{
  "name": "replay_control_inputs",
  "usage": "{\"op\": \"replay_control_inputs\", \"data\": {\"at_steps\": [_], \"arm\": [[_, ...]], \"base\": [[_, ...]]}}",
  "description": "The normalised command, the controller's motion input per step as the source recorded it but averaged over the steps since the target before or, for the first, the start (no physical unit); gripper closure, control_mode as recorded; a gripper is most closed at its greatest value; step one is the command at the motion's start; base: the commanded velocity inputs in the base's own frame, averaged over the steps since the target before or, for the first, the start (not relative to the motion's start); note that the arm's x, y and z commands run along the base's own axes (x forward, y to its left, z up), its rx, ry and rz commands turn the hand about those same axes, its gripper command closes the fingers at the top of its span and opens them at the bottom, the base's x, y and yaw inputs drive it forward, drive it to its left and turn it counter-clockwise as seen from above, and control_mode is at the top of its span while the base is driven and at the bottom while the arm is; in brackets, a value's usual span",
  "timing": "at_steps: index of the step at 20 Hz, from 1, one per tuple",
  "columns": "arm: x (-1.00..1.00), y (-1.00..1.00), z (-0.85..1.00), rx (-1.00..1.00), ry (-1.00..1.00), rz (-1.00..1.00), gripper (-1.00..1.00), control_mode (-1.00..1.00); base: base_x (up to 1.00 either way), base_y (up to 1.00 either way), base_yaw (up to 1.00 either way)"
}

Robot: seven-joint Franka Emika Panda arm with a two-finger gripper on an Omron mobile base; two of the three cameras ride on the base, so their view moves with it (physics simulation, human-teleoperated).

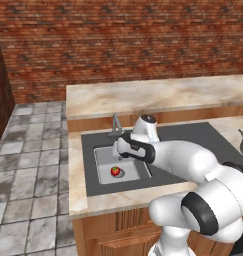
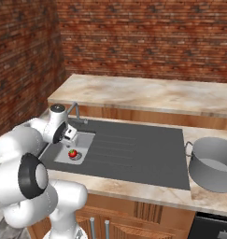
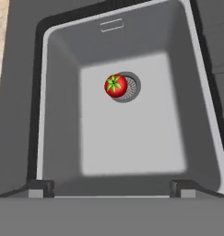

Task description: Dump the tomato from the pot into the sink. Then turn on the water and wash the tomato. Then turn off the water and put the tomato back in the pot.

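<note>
Hovering my open gripper [image 3: 111,193] above the sink [image 3: 62,92], I judge retrieval next: descend onto the tomato [image 3: 115,85] beside the drain [image 3: 131,86].

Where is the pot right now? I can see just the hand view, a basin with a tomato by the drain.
Observer: The pot stands upright on the counter, past the far end of the drainboard from the sink.
Operator: Anything in it?
Observer: From the right base view, its visible inside looks bare; the tomato lies in the basin.
Operator: And the faucet?
Observer: The faucet stands at the basin's back edge, with no stream visible.
</note>
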Motion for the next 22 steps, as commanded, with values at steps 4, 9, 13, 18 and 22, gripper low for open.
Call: {"op": "replay_control_inputs", "data": {"at_steps": [4,9,13,18,22], "arm": [[0.3,0.0,-0.22,-0.1,-0.02,0.0,-1.0,-1.0],[0.33,0.0,-0.27,-0.08,0.0,0.0,-1.0,-1.0],[0.19,0.0,-0.27,-0.08,0.0,0.0,-1.0,-1.0],[0.09,0.0,-0.23,-0.06,0.0,0.0,-1.0,-1.0],[0.14,0.01,-0.19,-0.04,0.0,0.0,-1.0,-1.0]], "base": [[0.0,0.0,0.0],[0.0,0.0,0.0],[0.0,0.0,0.0],[0.0,0.0,0.0],[0.0,0.0,0.0]]}}
